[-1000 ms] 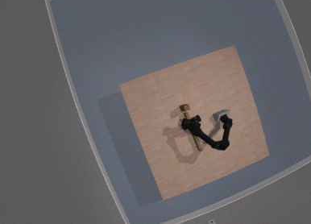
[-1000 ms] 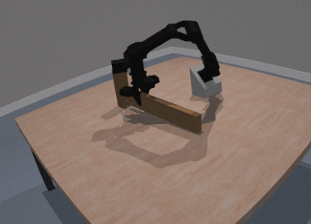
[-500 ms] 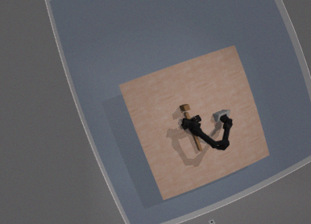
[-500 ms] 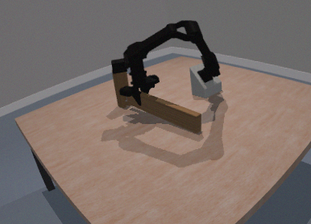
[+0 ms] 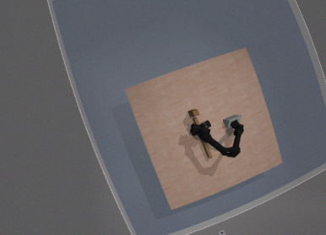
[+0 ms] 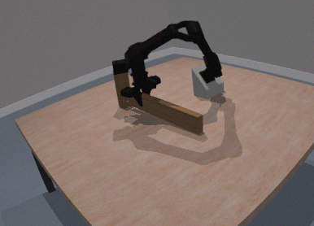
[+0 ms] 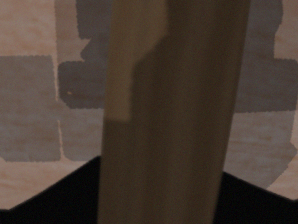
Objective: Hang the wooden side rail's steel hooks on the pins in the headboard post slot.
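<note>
The wooden side rail (image 5: 207, 150) (image 6: 175, 113) (image 7: 165, 135) stands on its narrow edge, its far end at or very near the table top. Its other end is close to the headboard post (image 5: 193, 112) (image 6: 121, 88), an upright block. My gripper (image 6: 143, 99) (image 7: 142, 164) is shut on the rail from above, near its post end, with one finger on each side. The hooks, the slot and the pins are hidden or too small to make out, so I cannot tell whether hooks and pins touch.
The arm's pale grey base block (image 5: 229, 120) (image 6: 199, 85) stands beside the rail, and the black arm arches from it over the table (image 5: 160, 104) (image 6: 102, 161). Shadows of the arm fall across the table around the rail.
</note>
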`<move>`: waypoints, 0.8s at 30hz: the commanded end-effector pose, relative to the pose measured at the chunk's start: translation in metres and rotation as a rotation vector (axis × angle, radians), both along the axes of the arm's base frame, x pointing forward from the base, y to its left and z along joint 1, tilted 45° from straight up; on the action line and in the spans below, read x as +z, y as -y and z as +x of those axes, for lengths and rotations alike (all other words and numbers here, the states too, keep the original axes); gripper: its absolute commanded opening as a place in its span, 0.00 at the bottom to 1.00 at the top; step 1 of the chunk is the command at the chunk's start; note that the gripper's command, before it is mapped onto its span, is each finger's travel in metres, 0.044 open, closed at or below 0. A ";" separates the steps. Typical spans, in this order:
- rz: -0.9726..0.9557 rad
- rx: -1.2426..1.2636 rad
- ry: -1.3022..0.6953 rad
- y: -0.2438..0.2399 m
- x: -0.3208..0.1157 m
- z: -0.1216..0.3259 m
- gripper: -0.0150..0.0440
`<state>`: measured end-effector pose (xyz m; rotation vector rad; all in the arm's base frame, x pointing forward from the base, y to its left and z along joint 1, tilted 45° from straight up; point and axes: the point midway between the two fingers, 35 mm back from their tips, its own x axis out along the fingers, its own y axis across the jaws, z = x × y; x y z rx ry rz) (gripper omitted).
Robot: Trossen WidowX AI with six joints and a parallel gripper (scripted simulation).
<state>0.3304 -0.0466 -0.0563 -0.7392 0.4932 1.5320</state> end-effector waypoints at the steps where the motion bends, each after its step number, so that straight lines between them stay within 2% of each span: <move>1: -0.008 -0.002 0.010 0.006 0.000 0.001 0.25; 24: -0.009 -0.002 0.010 0.008 0.000 0.003 0.25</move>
